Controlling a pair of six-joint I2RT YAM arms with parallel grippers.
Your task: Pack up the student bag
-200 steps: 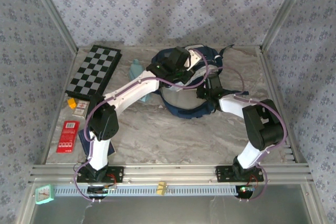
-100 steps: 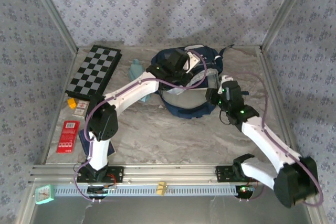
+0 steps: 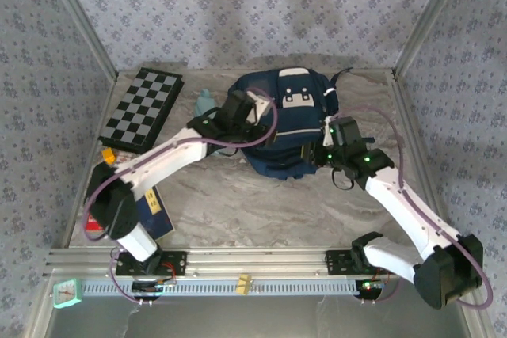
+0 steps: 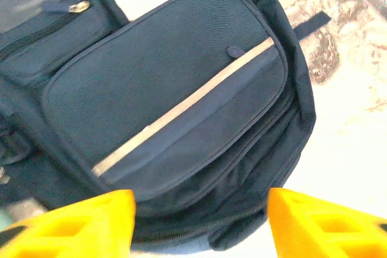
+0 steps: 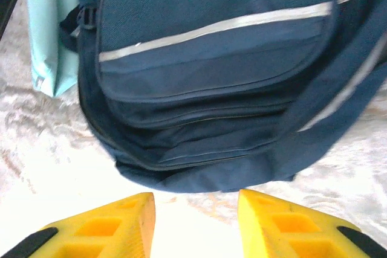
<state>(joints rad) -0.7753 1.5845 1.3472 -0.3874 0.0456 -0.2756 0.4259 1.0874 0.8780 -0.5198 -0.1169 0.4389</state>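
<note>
The student bag (image 3: pixel 289 120) lies on the marble table at the back middle, front side up, with its white patch (image 3: pixel 299 99) on top. In the left wrist view its front pocket with the white stripe (image 4: pixel 181 107) is close ahead. My left gripper (image 3: pixel 255 120) is at the bag's left side, open; its yellow fingers (image 4: pixel 78 222) stand wide apart, with the bag's zipped lower edge just beyond them. My right gripper (image 3: pixel 314 153) is at the bag's near right corner, open, holding nothing. Bare table shows between its fingers (image 5: pixel 290 225), just short of the bag (image 5: pixel 211 58).
A folded chessboard (image 3: pixel 142 107) lies at the back left, and a light teal item (image 3: pixel 204 103) sits beside the bag's left side. An orange piece (image 3: pixel 107 153), a blue book (image 3: pixel 152 211) and a red packet (image 3: pixel 93 219) lie along the left edge. Metal frame posts border the table.
The bag's open top has dropped and it now lies flat, front up. My left gripper opened, let go and drew back left. My right gripper opened wider.
</note>
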